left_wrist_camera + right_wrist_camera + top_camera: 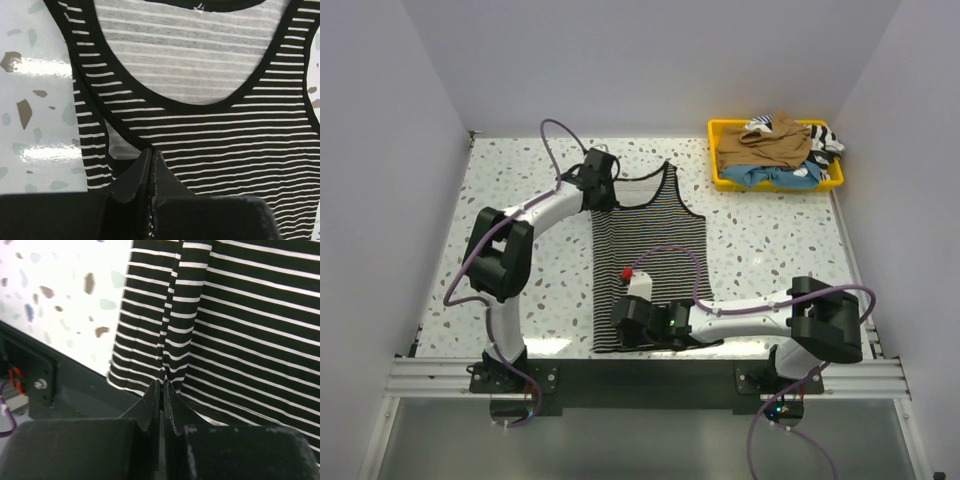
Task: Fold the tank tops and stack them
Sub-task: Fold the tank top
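While clamped together at the tips, pinching cloth on both sides: left gripper [151, 152] closed on the striped tank top [650, 260] at its armhole edge, right gripper [162, 385] closed on a raised fold at the near hem. Spread flat on the table [510, 170], neck away from the bases. Heaped in yellow tray [775, 187], far right corner: remaining tank tops [765, 145], tan uppermost.

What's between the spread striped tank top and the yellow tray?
Nothing: the top external view shows only bare speckled tabletop between the striped tank top and the yellow tray.
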